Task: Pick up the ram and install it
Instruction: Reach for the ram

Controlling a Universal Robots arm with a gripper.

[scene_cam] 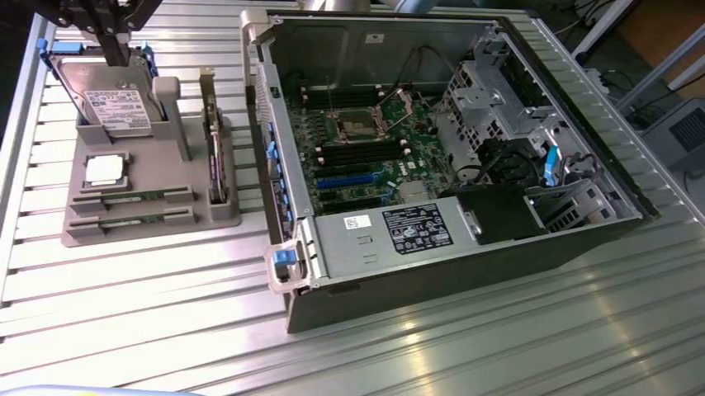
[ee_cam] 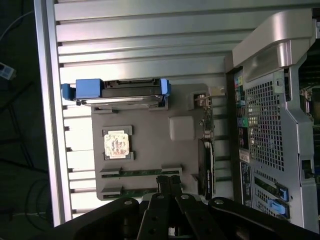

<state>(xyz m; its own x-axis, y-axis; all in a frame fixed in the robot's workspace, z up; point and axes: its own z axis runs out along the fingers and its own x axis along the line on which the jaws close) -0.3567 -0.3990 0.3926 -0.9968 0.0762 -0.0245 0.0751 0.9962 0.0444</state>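
Two green ram sticks [scene_cam: 130, 199] [scene_cam: 129, 221] lie flat in slots at the near end of a grey holder [scene_cam: 154, 235]. In the wrist view the same sticks [ee_cam: 142, 172] [ee_cam: 137, 190] sit side by side in the holder [ee_cam: 150, 140]. My gripper [scene_cam: 114, 58] hangs high over the holder's far end, above the hard drive [scene_cam: 111, 99], well apart from the sticks. Its fingers [ee_cam: 165, 185] are pressed together, shut, with nothing between them. The open computer case [scene_cam: 441, 148] with its motherboard [scene_cam: 364, 157] lies toward the exterior view's right.
The holder also carries a silver processor chip [scene_cam: 102, 169] [ee_cam: 118, 145], the blue-railed hard drive [ee_cam: 120, 92] and an upright dark expansion card [scene_cam: 216, 157] [ee_cam: 207, 167]. Everything rests on a ribbed metal table [scene_cam: 165, 313]. The case's rear panel [ee_cam: 270, 125] stands beside the holder.
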